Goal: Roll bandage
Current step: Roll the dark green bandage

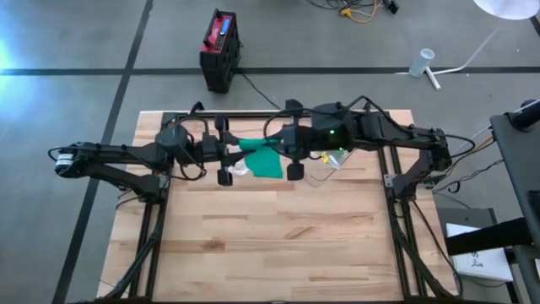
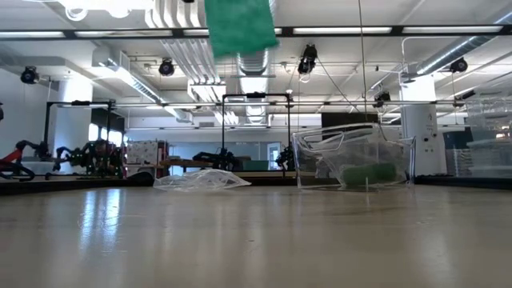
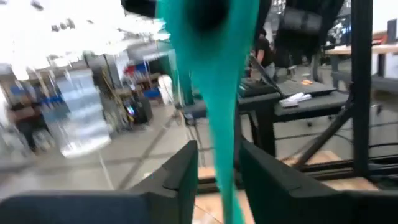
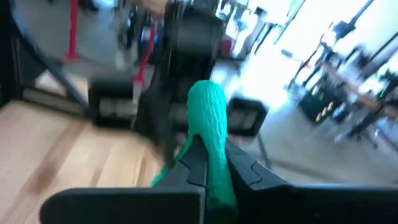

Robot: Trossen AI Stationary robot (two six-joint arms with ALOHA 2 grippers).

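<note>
Above the surface (image 1: 278, 245), the right hand (image 4: 208, 163) pinches the green bandage (image 1: 263, 159); beside the bandage, the left hand (image 3: 217, 168) stands slightly open around its strip.

A plain green bandage (image 1: 263, 159) between black fingers (image 4: 194, 163). The surface (image 1: 278, 245) is pale wood with grain. A red and black box (image 1: 220, 49) sits on grey floor (image 1: 76, 51).
</note>
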